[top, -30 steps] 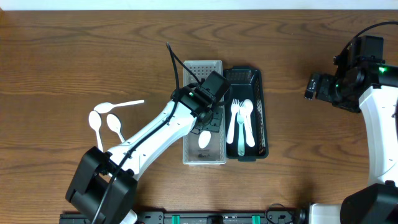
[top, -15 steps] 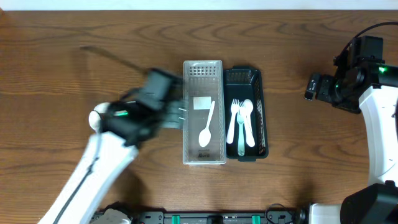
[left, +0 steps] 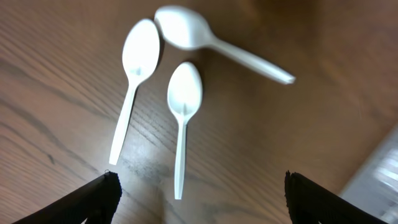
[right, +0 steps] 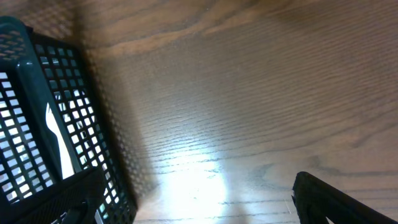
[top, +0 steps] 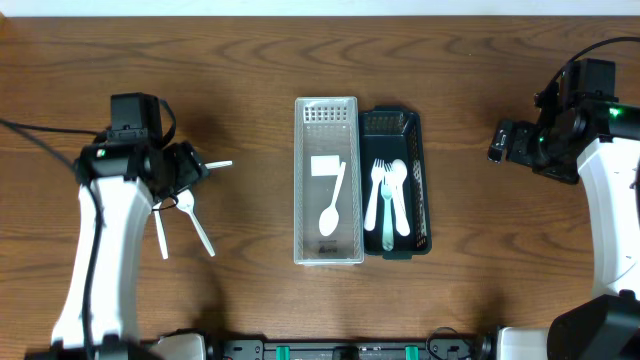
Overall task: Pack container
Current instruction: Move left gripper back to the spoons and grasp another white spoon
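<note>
- Left claw (left: 200, 191) of mine hangs with its two dark fingers (left: 99, 196) spread wide and nothing between them. In the overhead view it sits at the left middle of the frame (top: 186, 166).
- Under it, on the brown wood-grain table (top: 250, 60), lie three loose white plastic spoons (left: 183, 102). Two lie side by side, bowls toward the top of my wrist frame and handles running down. The third is blurred and crosses the top of the frame with its handle pointing right. Its bowl is just beside the left spoon's bowl, and I cannot tell whether they touch.
- From overhead my own left arm covers two of the bowls, so only one bowl and the handles show there.
- My right claw (right: 196, 198) is also spread wide and holds nothing. It is at the right edge of the overhead frame (top: 497, 140), well apart from both containers.
- At the centre stands a clear rectangular plastic tray (top: 303, 225), long side running up and down the frame. It holds a single white plastic spoon (top: 332, 205) with its bowl toward the lower end, and a white rectangular patch (top: 324, 165) near the handle tip.
- Just beside its right wall is a dark green mesh basket (top: 421, 200). Inside, white plastic cutlery (top: 388, 195) lies lengthwise, forks and a spoon among it.
- The tray has smooth see-through walls, with a grid of small holes at its upper end.
- The basket is an open lattice. At the left of my right wrist frame its corner shows as square cells with something white behind them.
- The table has a long wavy grain and a dull shine.
</note>
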